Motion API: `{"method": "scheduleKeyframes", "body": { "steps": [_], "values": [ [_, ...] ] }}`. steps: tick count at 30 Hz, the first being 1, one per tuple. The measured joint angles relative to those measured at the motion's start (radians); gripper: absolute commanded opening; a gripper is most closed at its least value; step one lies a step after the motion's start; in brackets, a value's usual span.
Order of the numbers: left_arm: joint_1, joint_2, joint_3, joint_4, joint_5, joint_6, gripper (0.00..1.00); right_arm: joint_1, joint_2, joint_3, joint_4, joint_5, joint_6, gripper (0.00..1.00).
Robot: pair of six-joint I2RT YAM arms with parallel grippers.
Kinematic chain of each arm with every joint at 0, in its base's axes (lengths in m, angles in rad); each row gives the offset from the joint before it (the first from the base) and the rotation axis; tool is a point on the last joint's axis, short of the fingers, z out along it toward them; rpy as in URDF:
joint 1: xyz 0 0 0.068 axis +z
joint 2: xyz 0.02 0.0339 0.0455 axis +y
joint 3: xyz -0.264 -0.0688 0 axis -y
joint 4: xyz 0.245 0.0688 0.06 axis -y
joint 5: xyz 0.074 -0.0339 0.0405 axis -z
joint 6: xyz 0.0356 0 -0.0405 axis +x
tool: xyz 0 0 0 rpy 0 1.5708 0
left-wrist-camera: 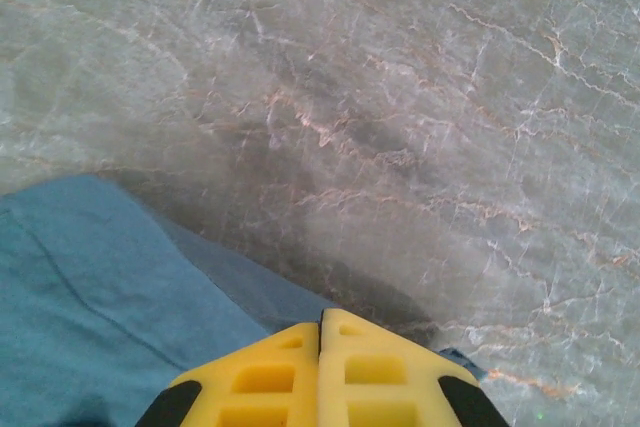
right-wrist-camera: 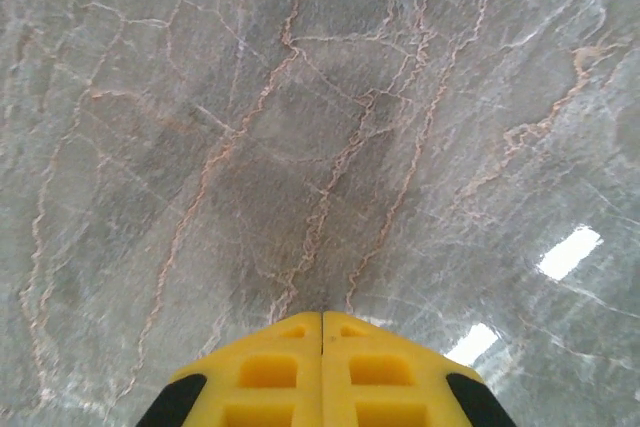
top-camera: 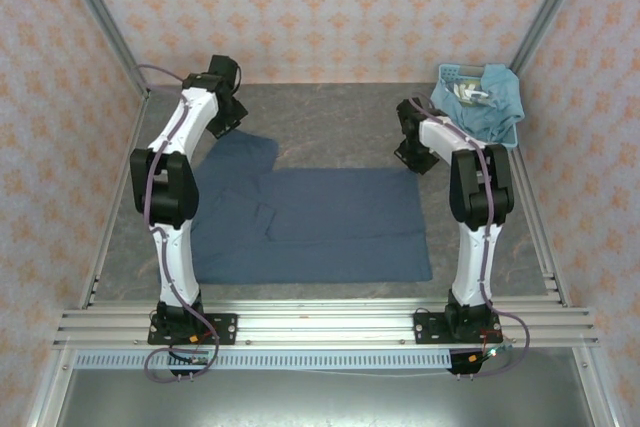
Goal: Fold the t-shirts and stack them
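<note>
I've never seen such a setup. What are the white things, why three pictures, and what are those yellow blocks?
The white things are two robot arms, left arm and right arm, bolted at the near edge of the table. The wide picture comes from a camera above and behind them. The other two come from a camera on each wrist; the yellow blocks are the grasping fingers, the left tool and the right tool, both shut. A dark blue t-shirt lies partly folded; a lighter t-shirt sits in the basket. Whether the left tool, at the dark shirt's edge, pinches cloth is hidden.
</note>
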Motion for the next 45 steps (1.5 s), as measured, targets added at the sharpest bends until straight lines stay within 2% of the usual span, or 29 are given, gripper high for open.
{"method": "scheduleKeyframes", "body": {
  "steps": [5,14,22,28,34,45],
  "values": [
    [0.000,-0.134,-0.151,0.004,0.000,0.000,0.00,0.000,-0.090,-0.067,0.005,-0.007,-0.015,0.00],
    [0.000,-0.493,-0.449,-0.020,-0.004,0.000,0.00,0.000,-0.270,-0.246,0.054,-0.056,-0.062,0.00],
    [0.000,-0.782,-0.655,-0.113,-0.023,-0.004,0.00,0.000,-0.446,-0.420,0.071,-0.089,-0.093,0.00],
    [0.000,-0.948,-0.749,-0.198,-0.027,-0.008,0.00,0.000,-0.571,-0.540,0.070,-0.102,-0.106,0.00],
    [0.000,-1.055,-0.782,-0.276,-0.026,-0.027,0.00,0.003,-0.662,-0.644,0.069,-0.109,-0.114,0.00],
    [0.000,-1.159,-0.855,-0.375,-0.023,-0.038,0.00,0.026,-0.787,-0.730,0.044,-0.109,-0.116,0.00]
  ]
}}
